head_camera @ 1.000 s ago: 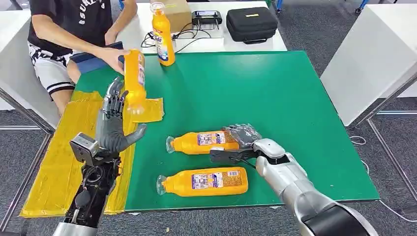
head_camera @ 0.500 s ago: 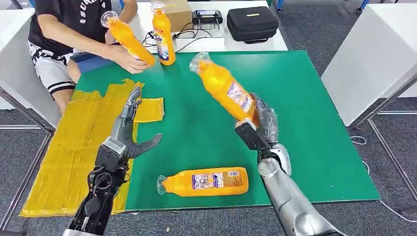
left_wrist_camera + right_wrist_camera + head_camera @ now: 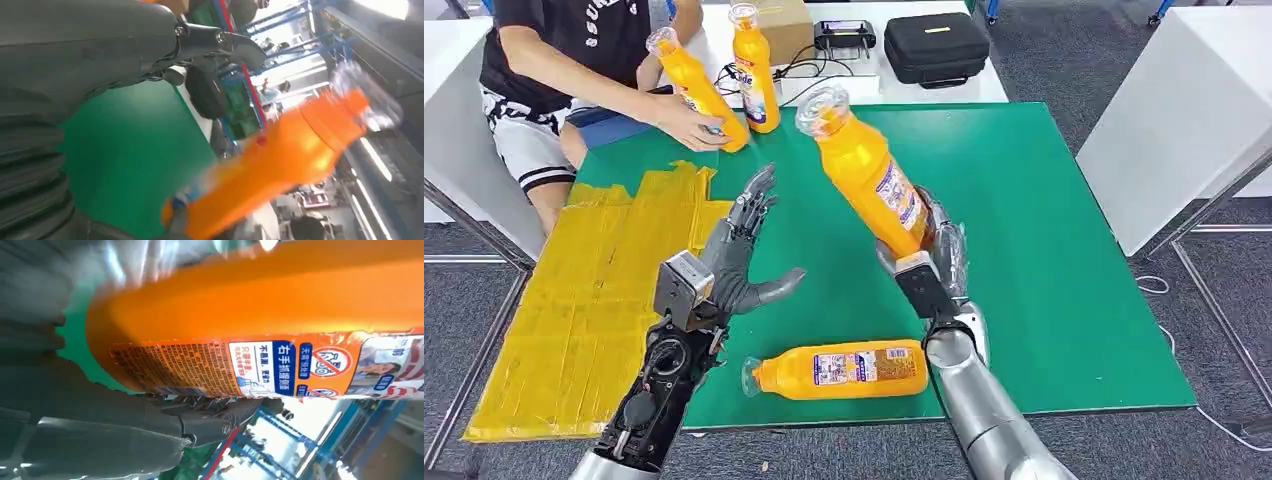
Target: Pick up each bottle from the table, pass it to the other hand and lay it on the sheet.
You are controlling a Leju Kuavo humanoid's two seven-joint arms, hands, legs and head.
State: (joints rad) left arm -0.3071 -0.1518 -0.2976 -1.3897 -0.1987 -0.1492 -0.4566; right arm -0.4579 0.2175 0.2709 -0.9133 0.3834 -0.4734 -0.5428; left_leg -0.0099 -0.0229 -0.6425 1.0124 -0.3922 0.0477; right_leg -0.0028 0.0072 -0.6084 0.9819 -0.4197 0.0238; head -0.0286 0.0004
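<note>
Gripping a tilted orange bottle (image 3: 869, 180), the right hand (image 3: 936, 262) faces the spread, bare left hand (image 3: 729, 262).

The right hand (image 3: 936, 262) grips an orange bottle (image 3: 867, 176) near its base, holding it raised and tilted toward the left side, forearm rising from below. The left hand (image 3: 737, 262) is lifted beside it, holding nothing, fingers (image 3: 754, 200) stretched forward, thumb spread toward the bottle, not touching it

Held bottle (image 3: 280, 155) motion-blurred in left wrist view, its base hidden.
</note>
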